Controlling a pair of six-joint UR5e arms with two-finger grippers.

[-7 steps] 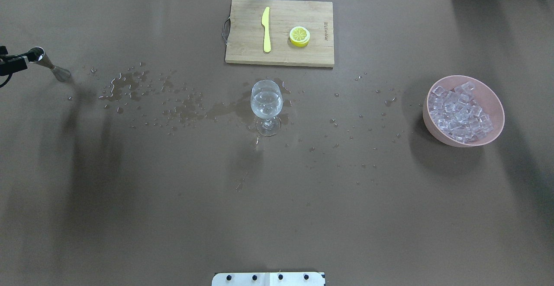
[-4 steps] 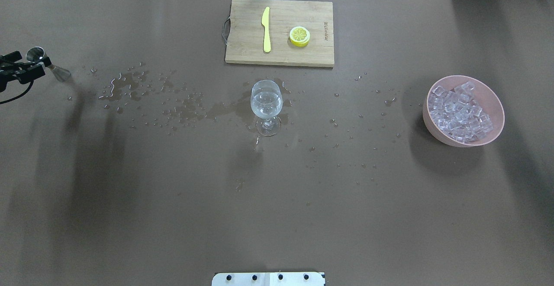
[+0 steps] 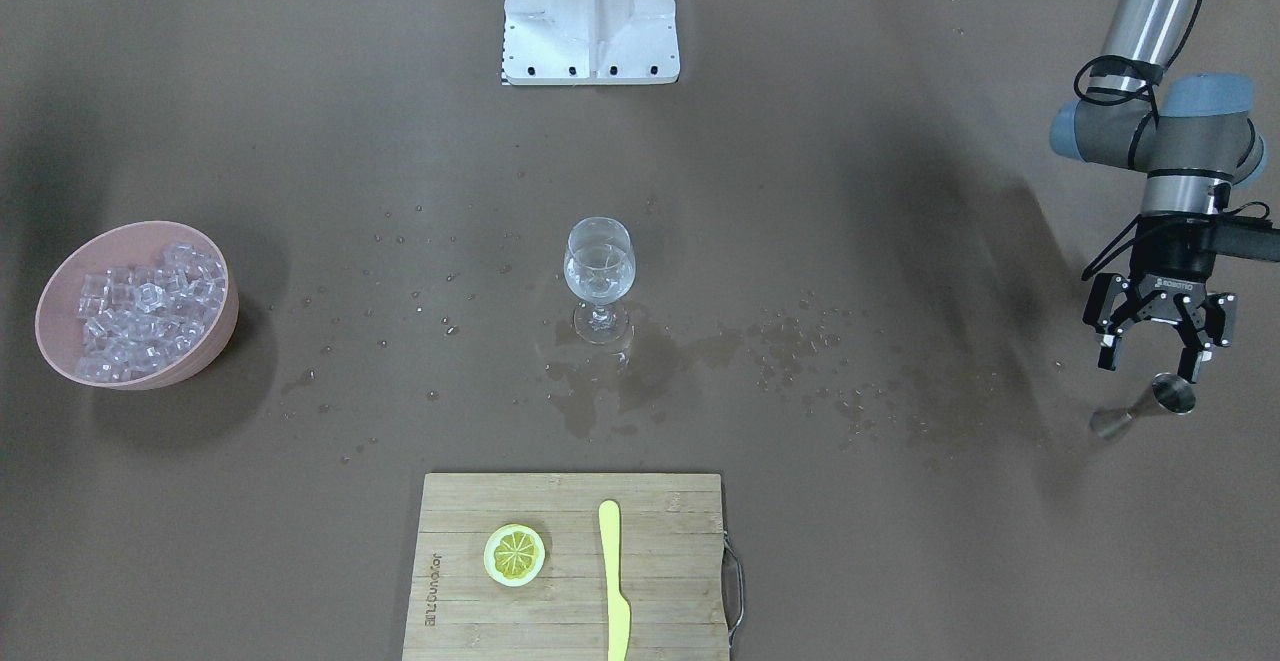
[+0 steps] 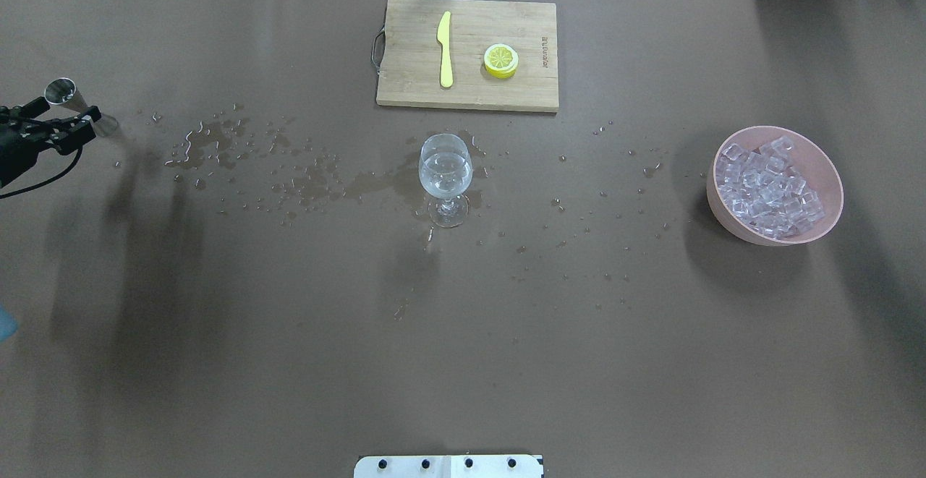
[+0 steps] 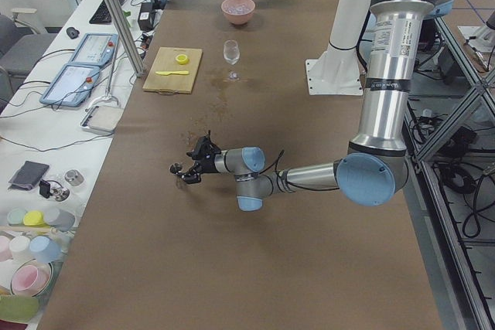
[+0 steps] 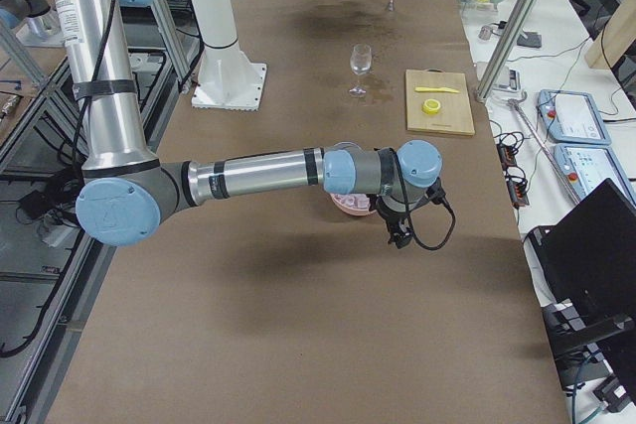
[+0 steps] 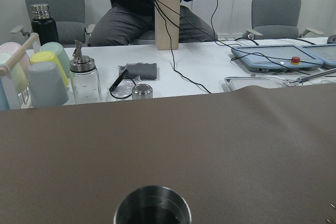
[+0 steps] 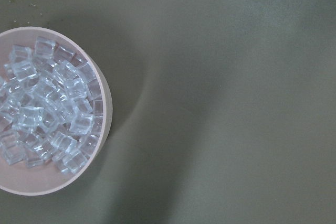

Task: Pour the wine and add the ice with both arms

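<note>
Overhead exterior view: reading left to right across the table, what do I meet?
Small steel jigger → clear stemmed wine glass → yellow lemon slice → pink bowl of clear ice cubes.

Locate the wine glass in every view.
Exterior front-facing: wine glass at centre.
Overhead exterior: centre.
Exterior left: top middle.
Exterior right: top middle.
Left wrist-mounted: not in it.
Right wrist-mounted: not in it.
Shared landmark: the wooden cutting board beside it.

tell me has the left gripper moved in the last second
Yes. The left gripper is still open and has moved down a little, close to the jigger, which stays put.
</note>
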